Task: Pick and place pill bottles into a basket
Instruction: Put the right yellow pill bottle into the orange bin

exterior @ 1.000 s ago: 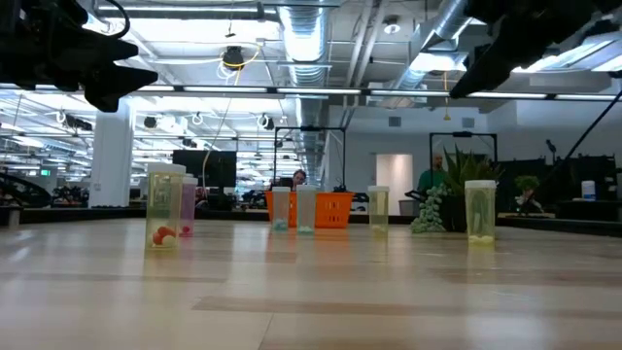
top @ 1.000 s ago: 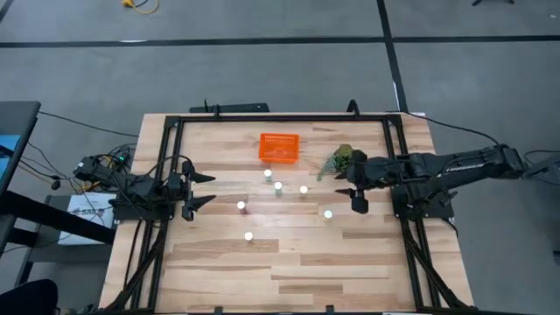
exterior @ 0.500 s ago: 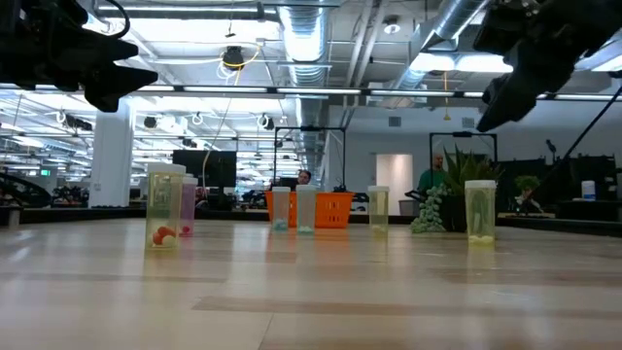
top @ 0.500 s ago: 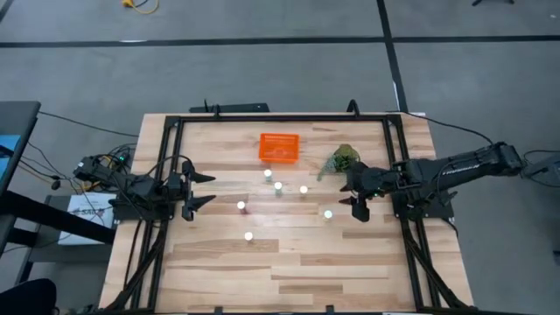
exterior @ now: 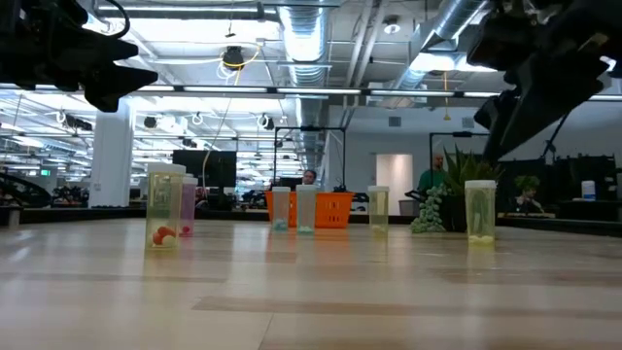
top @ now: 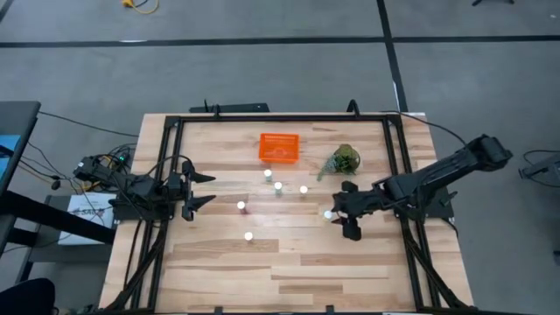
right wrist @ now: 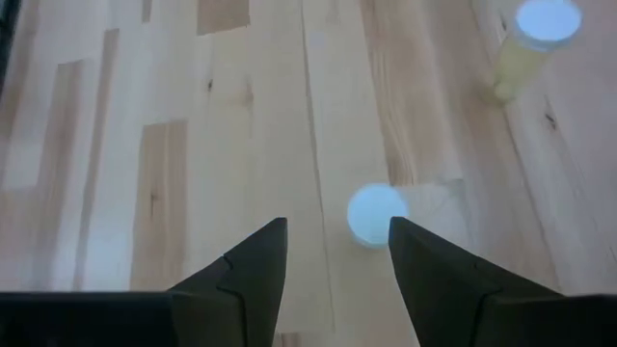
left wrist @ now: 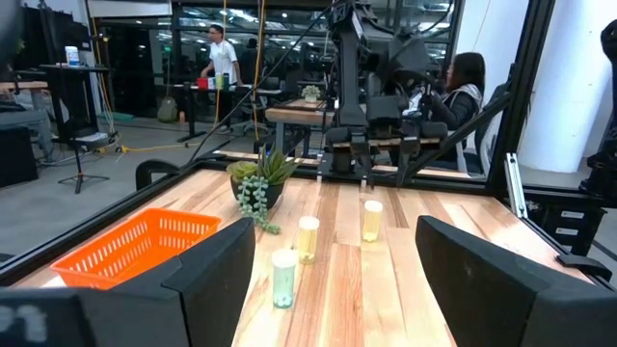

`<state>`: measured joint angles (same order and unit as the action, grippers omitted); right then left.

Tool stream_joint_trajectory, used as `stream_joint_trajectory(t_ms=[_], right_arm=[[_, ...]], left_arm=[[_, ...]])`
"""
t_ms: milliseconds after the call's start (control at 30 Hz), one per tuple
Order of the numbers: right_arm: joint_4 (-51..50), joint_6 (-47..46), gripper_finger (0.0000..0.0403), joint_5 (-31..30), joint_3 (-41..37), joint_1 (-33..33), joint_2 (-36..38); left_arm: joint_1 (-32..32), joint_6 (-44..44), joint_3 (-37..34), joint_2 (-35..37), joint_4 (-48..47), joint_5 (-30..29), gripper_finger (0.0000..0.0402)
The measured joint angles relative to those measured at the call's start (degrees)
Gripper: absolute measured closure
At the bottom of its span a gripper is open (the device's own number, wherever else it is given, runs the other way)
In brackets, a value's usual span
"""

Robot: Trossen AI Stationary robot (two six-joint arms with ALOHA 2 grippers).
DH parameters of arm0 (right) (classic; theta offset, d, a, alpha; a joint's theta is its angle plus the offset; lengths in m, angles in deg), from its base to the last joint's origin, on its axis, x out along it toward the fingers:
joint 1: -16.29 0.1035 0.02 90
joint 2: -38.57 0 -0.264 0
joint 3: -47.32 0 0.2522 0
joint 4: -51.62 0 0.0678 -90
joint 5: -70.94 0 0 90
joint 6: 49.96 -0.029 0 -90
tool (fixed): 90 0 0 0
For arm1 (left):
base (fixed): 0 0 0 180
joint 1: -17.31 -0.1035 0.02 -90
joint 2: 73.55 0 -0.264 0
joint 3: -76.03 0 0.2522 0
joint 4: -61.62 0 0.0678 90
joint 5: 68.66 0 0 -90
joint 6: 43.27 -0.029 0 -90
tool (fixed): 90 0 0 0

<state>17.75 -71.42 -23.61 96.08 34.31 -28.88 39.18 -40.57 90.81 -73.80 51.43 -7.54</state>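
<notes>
Six small clear pill bottles with white caps stand upright on the wooden table, among them (top: 268,175), (top: 304,189), (top: 248,235) and the rightmost one (top: 328,213). The orange basket (top: 280,147) sits at the far middle and holds nothing that I can see. My right gripper (top: 342,216) is open just right of the rightmost bottle, above it. In the right wrist view that bottle's cap (right wrist: 376,214) shows just beyond the open fingers (right wrist: 337,226). My left gripper (top: 198,190) is open at the table's left side.
A green leafy plant (top: 344,160) stands right of the basket, just beyond my right arm. A black frame (top: 280,117) borders the table. Bare wood lies toward the near edge (top: 289,271). People show in the room beyond the table.
My right gripper has moved from beside the plant toward the table's near edge and a little left, toward the rightmost bottle. It has tipped to point down at the table. The bottles and the basket have stayed where they were.
</notes>
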Motion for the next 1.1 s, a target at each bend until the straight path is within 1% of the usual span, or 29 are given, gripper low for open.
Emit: stream_joint_trajectory(t_ms=[167,400,967,1100], right_arm=[[1.62,-0.03,0.0226,-1.25,-0.01,-0.62,-2.72],[2.59,0.42,0.0219,-1.36,-0.01,-2.46,-4.99],[2.68,-2.12,0.0194,-1.11,0.00,-2.75,-5.02],[2.56,-2.57,0.0187,-0.69,0.03,-2.75,-7.44]], left_arm=[[-0.02,0.00,0.00,0.00,0.00,0.00,0.0125],[-0.02,-0.02,0.00,0.00,0.00,0.02,0.0125],[-0.02,0.00,0.00,0.00,-0.02,0.02,0.0125],[0.00,0.01,-0.02,0.00,-0.01,0.00,0.0125]])
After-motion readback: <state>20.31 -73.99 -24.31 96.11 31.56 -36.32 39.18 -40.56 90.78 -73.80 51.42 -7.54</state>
